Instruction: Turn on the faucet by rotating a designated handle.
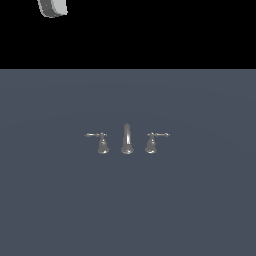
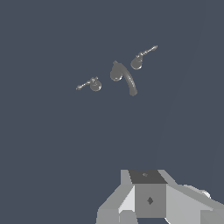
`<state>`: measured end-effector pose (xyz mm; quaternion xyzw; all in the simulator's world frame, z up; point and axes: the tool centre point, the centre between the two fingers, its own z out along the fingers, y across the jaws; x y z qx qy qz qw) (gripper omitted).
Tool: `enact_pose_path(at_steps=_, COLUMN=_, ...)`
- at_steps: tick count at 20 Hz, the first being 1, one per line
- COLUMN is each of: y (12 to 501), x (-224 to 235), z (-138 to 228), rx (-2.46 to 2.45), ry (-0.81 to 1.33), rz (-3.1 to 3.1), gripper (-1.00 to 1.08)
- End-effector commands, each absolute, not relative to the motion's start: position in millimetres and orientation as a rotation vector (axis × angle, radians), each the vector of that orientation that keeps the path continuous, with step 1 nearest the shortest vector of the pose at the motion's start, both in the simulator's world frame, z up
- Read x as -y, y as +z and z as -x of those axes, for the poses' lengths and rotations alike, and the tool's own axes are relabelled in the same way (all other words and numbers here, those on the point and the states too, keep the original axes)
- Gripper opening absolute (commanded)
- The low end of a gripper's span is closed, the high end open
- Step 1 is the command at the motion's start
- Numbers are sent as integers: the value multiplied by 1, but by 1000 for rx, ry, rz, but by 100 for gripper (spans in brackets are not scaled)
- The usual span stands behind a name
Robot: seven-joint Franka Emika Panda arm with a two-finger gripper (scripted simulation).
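Observation:
The faucet [image 1: 127,139] is a tiny chrome three-piece set on the blue-grey floor in the middle of the exterior view. Its slim spout stands upright between two bell-shaped bases. The handle [image 1: 102,143] is on the exterior view's left, with a thin lever reaching left. Its twin [image 1: 151,143] has a lever pointing right. The wrist view shows the handle [image 2: 93,84], the spout [image 2: 122,76] and the twin [image 2: 139,60] from above and far off. My gripper [image 2: 148,199] shows only as grey blocks at the frame edge. I cannot tell how its jaws stand.
A grey piece of the arm [image 1: 52,7] shows at the top left edge of the exterior view, far from the faucet. The flat blue-grey floor [image 1: 128,200] spreads around the set, with black background beyond it.

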<state>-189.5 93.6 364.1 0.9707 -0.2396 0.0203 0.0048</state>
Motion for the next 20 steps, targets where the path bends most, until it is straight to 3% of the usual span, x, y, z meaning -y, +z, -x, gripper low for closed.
enact_pose_path(at_steps=1, y=350, x=-101, z=181, rx=834, ry=60, rz=-3020, gripper=-100)
enact_pose_path(at_steps=20, y=251, x=-139, z=110, rx=1381, ry=35, rz=-2825, gripper=-100)
